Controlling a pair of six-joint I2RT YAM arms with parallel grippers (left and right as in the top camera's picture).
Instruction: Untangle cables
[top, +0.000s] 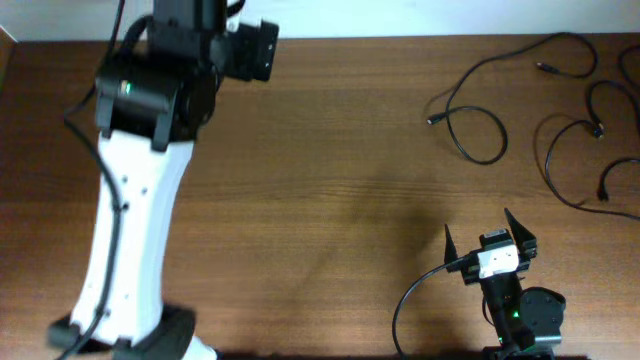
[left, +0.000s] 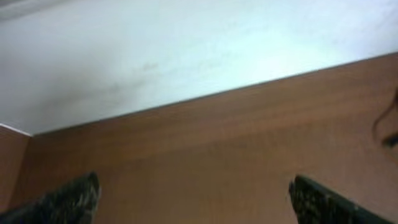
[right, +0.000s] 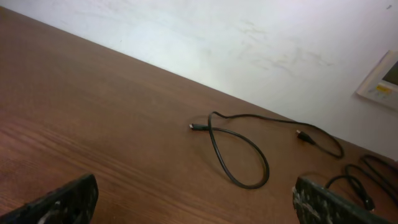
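Thin black cables lie loose on the brown table at the far right. One cable (top: 480, 135) forms a loop with a small plug at its left end; it also shows in the right wrist view (right: 239, 149). More strands (top: 585, 130) curl to its right, apart from the loop. My right gripper (top: 490, 238) is open and empty near the front edge, short of the looped cable. My left gripper (left: 193, 199) is open and empty over bare wood at the far left; a bit of cable (left: 388, 124) shows at that view's right edge.
The left arm's white and black body (top: 130, 230) stretches along the left side of the table. A thick black robot cable (top: 415, 290) curves beside the right arm's base. A white wall (right: 249, 37) runs behind the table's far edge.
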